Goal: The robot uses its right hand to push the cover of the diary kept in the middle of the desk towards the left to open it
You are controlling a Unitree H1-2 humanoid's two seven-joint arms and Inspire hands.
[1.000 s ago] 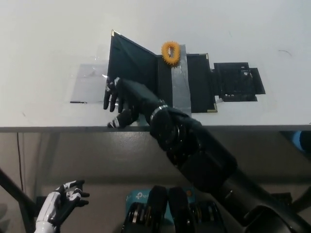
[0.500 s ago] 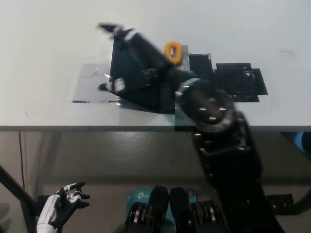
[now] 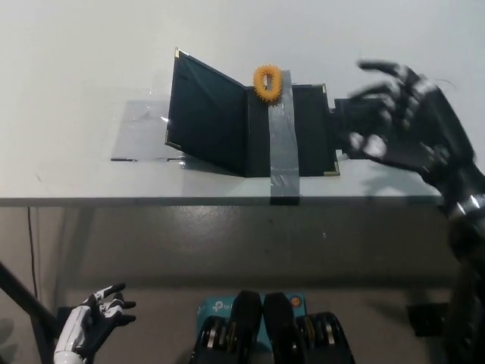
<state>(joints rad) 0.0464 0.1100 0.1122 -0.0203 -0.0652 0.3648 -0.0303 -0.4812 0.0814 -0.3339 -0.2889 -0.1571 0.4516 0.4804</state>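
While the black right hand (image 3: 405,121) hangs over the right part of the desk (image 3: 83,61), its fingers (image 3: 379,70) are spread apart and hold nothing. They point toward picture left, and their tips stop short of the diary (image 3: 250,121), which lies just to the left of them. The hand covers most of a flat black piece (image 3: 342,125) that lies on the desk just right of the diary.

The diary sits in the middle of the desk, close to the front edge. Its cover (image 3: 206,114) is raised, standing tilted up from the spine with its free edge toward the left, neither shut nor laid flat. The rest of the diary lies flat on the desk, held by a strip of grey tape (image 3: 280,136) that runs from the top of the book over the desk's front edge. An orange ring (image 3: 266,82) with small bumps rests at the top end of the tape. A patch of clear film (image 3: 140,133) lies on the desk to the left of the cover.

The white left hand (image 3: 95,318) rests below the desk at the lower left, its fingers loosely apart and empty.
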